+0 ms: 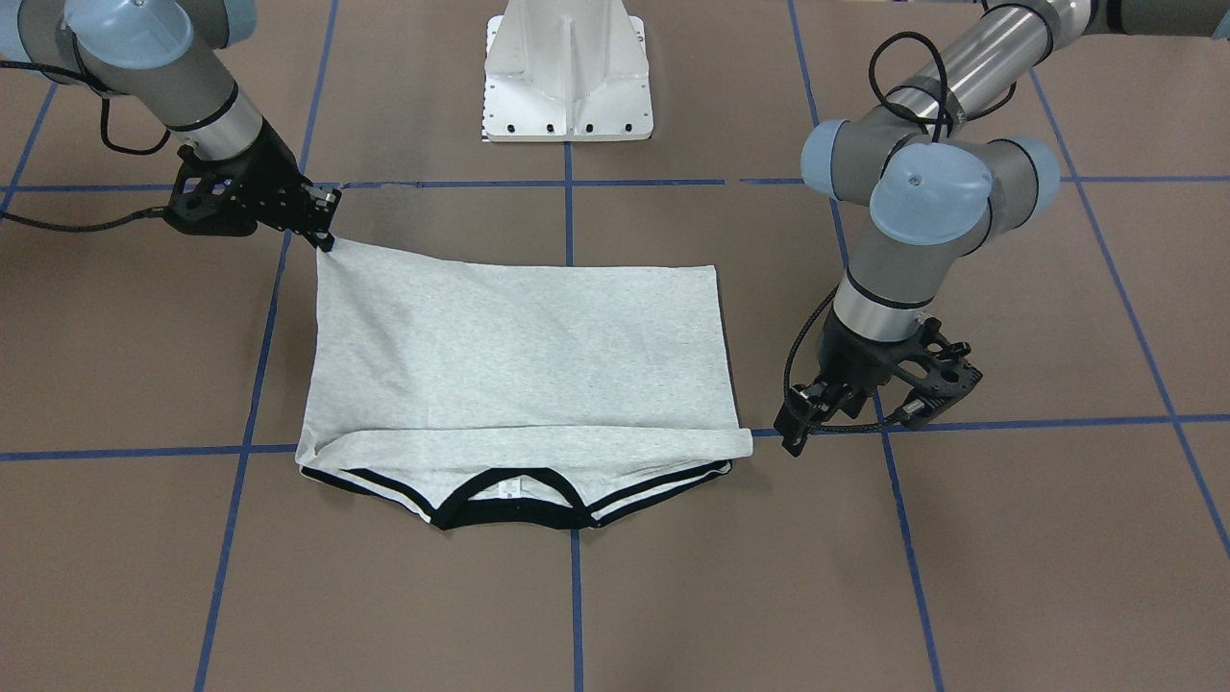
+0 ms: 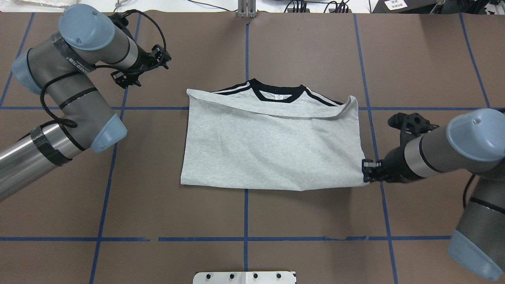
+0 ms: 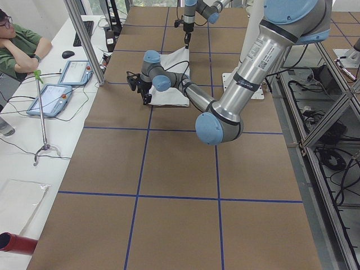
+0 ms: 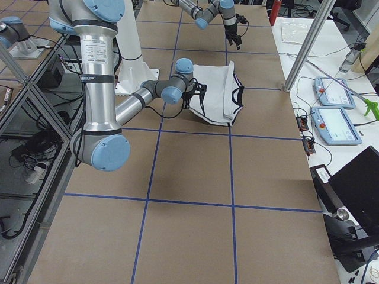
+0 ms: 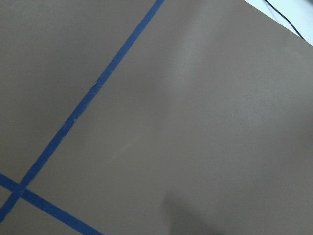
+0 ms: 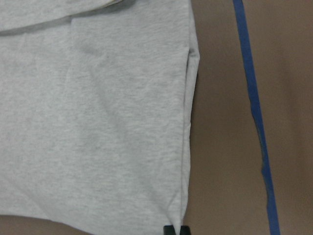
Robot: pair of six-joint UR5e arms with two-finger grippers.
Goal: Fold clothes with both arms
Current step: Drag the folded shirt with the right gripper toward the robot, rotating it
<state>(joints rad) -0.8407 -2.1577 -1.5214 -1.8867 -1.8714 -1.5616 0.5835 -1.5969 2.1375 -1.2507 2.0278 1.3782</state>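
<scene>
On the bench point(image 2: 307, 221), shirt point(image 2: 272, 150) part-folded; right end effector point(image 2: 366, 170) pinches its corner, left end effector point(image 1: 794, 440) free, wide open. Next fold, we judge, needs both gripping.

Silver-grey left arm point(image 1: 903, 279) and right arm point(image 1: 183, 86): pale blue joint caps point(image 1: 927, 192), looping black cables point(image 1: 802, 333), black left hand point(image 1: 796, 437), right hand point(image 1: 327, 235).

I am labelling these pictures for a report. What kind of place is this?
Most likely a robotics lab: a robot's left arm and right arm flank a T-shirt on a table gridded with blue tape, and control tablets lie on a side desk.
</scene>
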